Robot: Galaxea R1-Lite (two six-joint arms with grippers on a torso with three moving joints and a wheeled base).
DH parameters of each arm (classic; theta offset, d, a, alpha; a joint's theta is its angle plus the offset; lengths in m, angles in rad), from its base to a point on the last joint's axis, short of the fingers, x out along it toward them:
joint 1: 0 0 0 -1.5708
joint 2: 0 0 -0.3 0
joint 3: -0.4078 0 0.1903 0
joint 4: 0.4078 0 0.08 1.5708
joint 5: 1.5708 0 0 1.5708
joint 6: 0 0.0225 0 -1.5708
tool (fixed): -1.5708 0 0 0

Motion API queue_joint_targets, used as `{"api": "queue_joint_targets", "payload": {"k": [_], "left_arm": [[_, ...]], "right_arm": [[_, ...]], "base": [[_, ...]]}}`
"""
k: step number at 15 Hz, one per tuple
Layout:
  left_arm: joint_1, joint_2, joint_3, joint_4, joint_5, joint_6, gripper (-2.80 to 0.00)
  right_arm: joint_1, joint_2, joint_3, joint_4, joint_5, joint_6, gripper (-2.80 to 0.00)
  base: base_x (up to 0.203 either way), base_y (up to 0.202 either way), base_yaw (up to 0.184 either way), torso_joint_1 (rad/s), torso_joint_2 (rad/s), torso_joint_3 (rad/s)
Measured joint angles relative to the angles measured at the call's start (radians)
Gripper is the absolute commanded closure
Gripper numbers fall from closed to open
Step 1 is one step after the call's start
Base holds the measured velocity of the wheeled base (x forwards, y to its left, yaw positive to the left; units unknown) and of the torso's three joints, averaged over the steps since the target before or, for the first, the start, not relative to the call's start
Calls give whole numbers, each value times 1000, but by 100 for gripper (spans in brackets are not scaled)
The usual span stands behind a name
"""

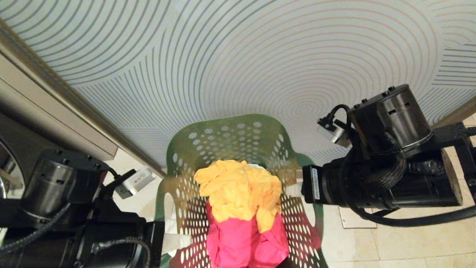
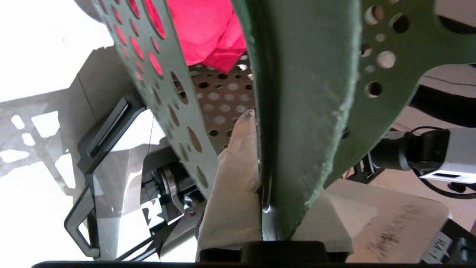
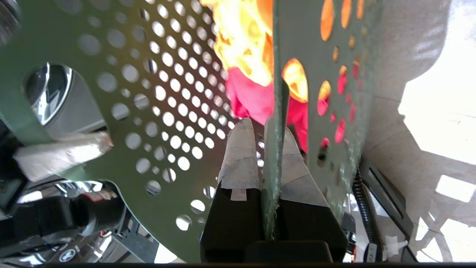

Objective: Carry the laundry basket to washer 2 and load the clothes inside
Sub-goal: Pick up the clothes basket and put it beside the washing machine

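Observation:
The dark green laundry basket (image 1: 230,137), its walls dotted with round holes, hangs between my two arms in front of me. Inside lie the clothes: a yellow-orange garment (image 1: 238,190) on top of a bright pink-red one (image 1: 245,242). My left gripper (image 2: 267,149) is shut on the basket's wall (image 2: 305,93) on its left side, one taped finger (image 2: 238,163) inside. On the opposite side my right gripper (image 3: 271,130) is shut on the rim (image 3: 275,156), a finger (image 3: 240,160) on each face. No numeral shows, so washer 2 cannot be picked out.
A wall (image 1: 260,56) patterned with curved lines stands just behind the basket. A grey washer front with a chrome-ringed door (image 3: 48,93) shows at my left, its edge (image 1: 4,178) in the head view. Pale floor tiles (image 1: 390,242) lie below on the right.

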State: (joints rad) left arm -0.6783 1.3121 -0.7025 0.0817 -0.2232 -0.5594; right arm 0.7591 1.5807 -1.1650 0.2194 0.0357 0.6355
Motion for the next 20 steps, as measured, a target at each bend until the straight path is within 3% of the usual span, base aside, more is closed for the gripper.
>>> {"api": "queue_joint_targets", "payload": {"k": [6,20], "left_arm": [[-14,-21,1,-2,64,5,0],[-20,-33,1,-4,61,3,0]], "right_arm": [[0,-10,16,2,-11,-3,0],[0,-3,21,4,-12,-4,0]], "base": [[0,0,0,0,0,0],[0,0,0,0,1,39]]}}
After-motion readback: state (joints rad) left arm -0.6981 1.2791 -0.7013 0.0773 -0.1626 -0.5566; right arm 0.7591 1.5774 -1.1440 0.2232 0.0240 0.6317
